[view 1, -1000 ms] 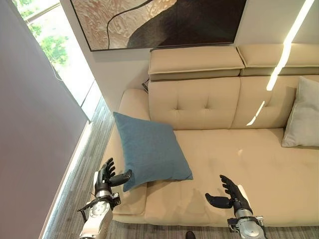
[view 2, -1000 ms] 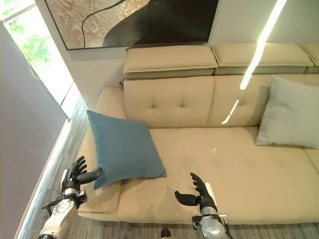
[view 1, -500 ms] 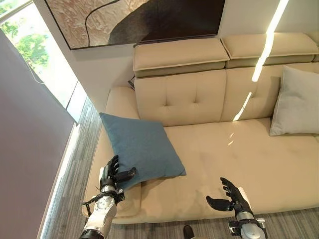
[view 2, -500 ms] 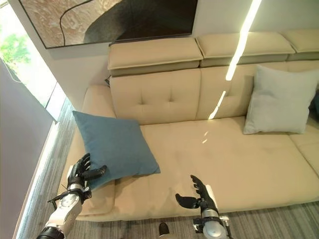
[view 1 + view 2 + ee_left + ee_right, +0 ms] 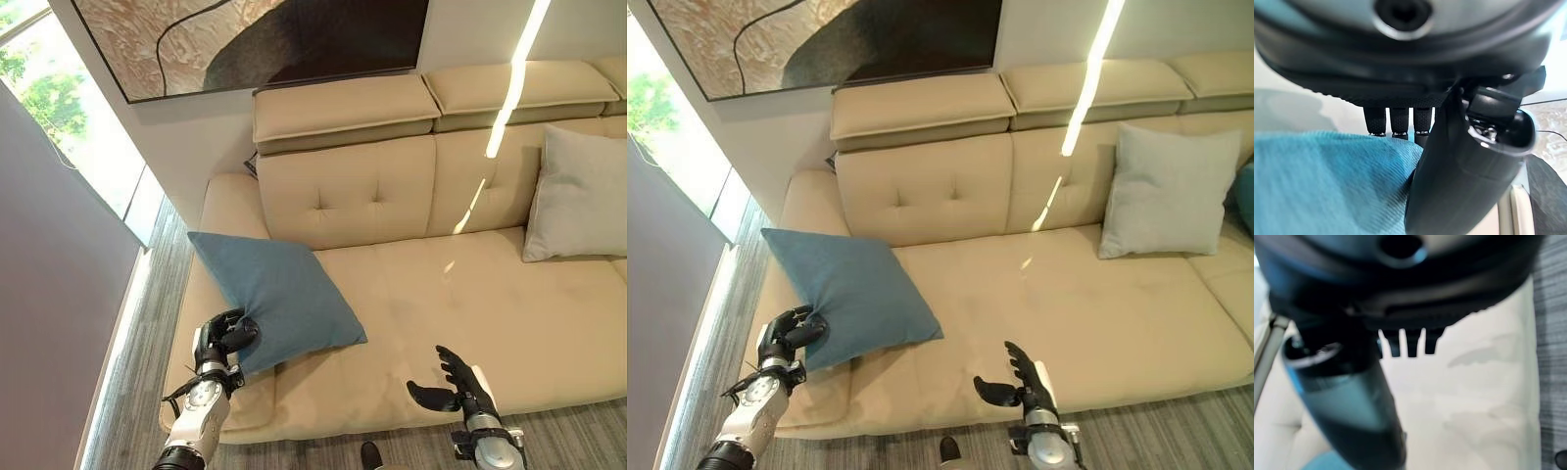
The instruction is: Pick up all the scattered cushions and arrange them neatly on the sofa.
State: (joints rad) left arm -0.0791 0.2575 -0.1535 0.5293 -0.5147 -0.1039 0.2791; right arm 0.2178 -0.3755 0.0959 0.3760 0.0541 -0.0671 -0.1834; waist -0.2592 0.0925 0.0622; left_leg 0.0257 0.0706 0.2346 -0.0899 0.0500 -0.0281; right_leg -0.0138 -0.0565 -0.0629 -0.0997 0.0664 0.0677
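Gripping the left edge of the blue cushion [image 5: 276, 299], the left hand [image 5: 221, 340] has its fingers and thumb curled round the fabric, and its wrist view shows the blue cloth pressed between thumb and fingers. The cushion lies tilted on the left end of the beige sofa [image 5: 460, 313], leaning partly over the armrest [image 5: 227, 211] beside the window [image 5: 59, 108]. The right hand [image 5: 458, 385] hovers above the sofa's front edge, fingers straight and spread, thumb out, holding nothing. A pale grey cushion [image 5: 1166, 194] stands upright against the backrest farther to the right, with a sliver of another blue cushion [image 5: 1244, 196] just beside it. A dark painting [image 5: 255, 39] hangs on the wall above.
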